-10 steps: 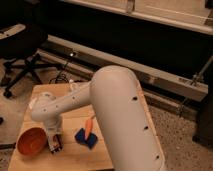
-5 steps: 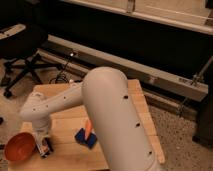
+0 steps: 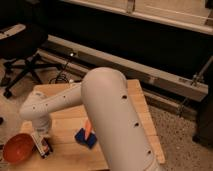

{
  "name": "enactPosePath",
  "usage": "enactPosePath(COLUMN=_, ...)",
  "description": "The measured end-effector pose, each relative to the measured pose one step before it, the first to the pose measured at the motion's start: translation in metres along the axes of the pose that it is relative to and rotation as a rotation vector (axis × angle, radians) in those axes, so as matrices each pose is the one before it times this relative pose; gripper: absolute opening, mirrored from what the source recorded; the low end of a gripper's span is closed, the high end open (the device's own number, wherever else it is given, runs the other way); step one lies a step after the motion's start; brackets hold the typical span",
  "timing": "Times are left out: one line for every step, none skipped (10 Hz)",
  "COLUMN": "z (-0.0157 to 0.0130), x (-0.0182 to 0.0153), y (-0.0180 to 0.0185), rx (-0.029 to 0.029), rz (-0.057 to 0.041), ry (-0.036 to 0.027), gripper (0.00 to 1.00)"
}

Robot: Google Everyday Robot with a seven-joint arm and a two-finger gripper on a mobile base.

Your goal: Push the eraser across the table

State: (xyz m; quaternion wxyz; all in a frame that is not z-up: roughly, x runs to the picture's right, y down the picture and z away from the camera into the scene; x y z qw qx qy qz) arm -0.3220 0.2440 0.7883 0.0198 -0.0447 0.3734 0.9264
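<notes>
A white robot arm (image 3: 107, 112) fills the middle of the scene, its thick upper section rising from the bottom edge and a thinner forearm reaching over a wooden table (image 3: 65, 150) toward the table's left side. The forearm bends down at a rounded wrist, and the gripper (image 3: 42, 145) hangs below it, low over the table's front left part. An orange bowl (image 3: 18, 147) sits at that left edge, just beside the gripper. The eraser (image 3: 46, 148), a small dark block with a pale face, lies right at the gripper's tip, between the bowl and the rest of the tabletop; I cannot tell whether they touch. A blue block (image 3: 85, 138) rests further right of the bowl, partly hidden by the arm, with an orange carrot (image 3: 87, 128) lying on or against it. Beyond the table's far left corner stands a black office chair (image 3: 22, 62) on a speckled floor, and a long metal rail (image 3: 130, 67) runs behind the table.
</notes>
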Motion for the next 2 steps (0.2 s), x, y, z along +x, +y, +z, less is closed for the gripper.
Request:
enactPosePath(z=-0.00013, x=0.00058, y=-0.00024, rx=-0.00013, rz=-0.00101, ry=0.00016, gripper=0.11)
enactPosePath(z=0.00024, x=0.00102, y=-0.00067, rx=0.00026, rz=-0.00227, ry=-0.00031, gripper=0.22)
